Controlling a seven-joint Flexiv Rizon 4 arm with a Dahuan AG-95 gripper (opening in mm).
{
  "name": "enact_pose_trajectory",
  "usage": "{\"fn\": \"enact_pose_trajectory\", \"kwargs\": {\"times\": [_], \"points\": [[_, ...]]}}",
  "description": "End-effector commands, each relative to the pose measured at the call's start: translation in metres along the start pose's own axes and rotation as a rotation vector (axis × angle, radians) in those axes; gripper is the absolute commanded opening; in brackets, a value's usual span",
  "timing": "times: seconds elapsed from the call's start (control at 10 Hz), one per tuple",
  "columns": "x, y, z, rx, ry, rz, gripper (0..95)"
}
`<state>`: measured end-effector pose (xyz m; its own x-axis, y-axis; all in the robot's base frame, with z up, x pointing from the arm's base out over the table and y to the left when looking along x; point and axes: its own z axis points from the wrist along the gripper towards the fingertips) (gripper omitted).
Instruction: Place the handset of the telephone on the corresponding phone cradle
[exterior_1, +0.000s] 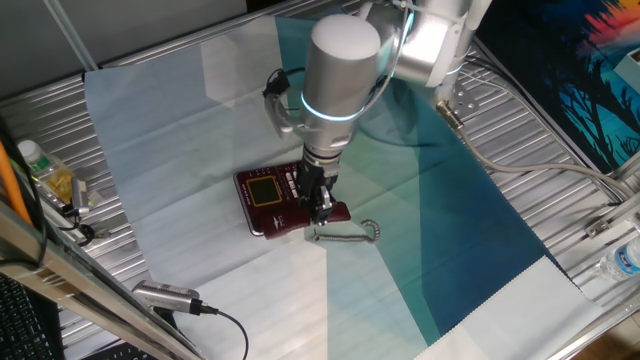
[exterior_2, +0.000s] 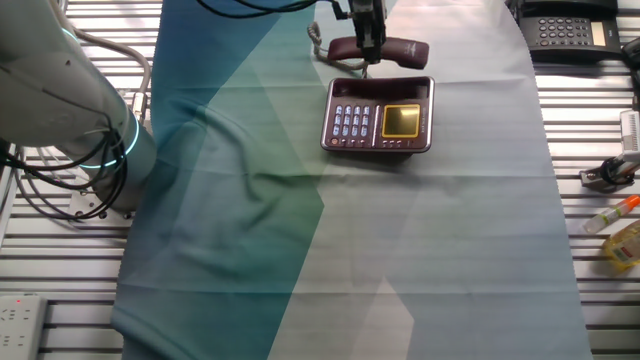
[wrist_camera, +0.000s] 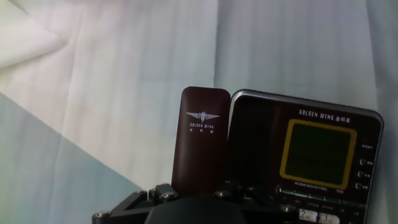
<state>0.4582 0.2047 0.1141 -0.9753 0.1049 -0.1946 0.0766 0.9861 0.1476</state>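
— Handset (wrist_camera: 204, 134) position, relative to the gripper (exterior_2: 366, 45)?
— Directly under the fingers, its long axis running forward from them. The gripper seems closed on it, though the jaws are hidden.
— And the phone cradle (exterior_2: 378, 82)?
— Just beside the handset, parallel, on the telephone (wrist_camera: 305, 158).

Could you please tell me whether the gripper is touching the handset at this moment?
Touching, it seems. In the other fixed view the gripper comes down onto the middle of the handset with no gap visible; the hand view shows the handset running up from between the fingers.
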Motion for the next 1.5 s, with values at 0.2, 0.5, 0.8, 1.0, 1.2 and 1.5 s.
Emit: {"fn": "enact_pose_trajectory", "kwargs": {"times": [0.2,0.5,0.8,1.0,1.2,1.5], "points": [[0.003,-0.013,0.000,-0.014,0.002,-0.018,0.0],[0.006,-0.020,0.005,-0.028,-0.007,-0.026,0.0],[0.005,-0.024,0.007,-0.036,-0.008,-0.027,0.0],[0.003,-0.028,0.010,-0.040,-0.010,-0.037,0.0],[0.002,-0.031,0.011,-0.043,-0.010,-0.042,0.0],[0.002,-0.036,0.013,-0.050,-0.013,-0.050,0.0]]}}
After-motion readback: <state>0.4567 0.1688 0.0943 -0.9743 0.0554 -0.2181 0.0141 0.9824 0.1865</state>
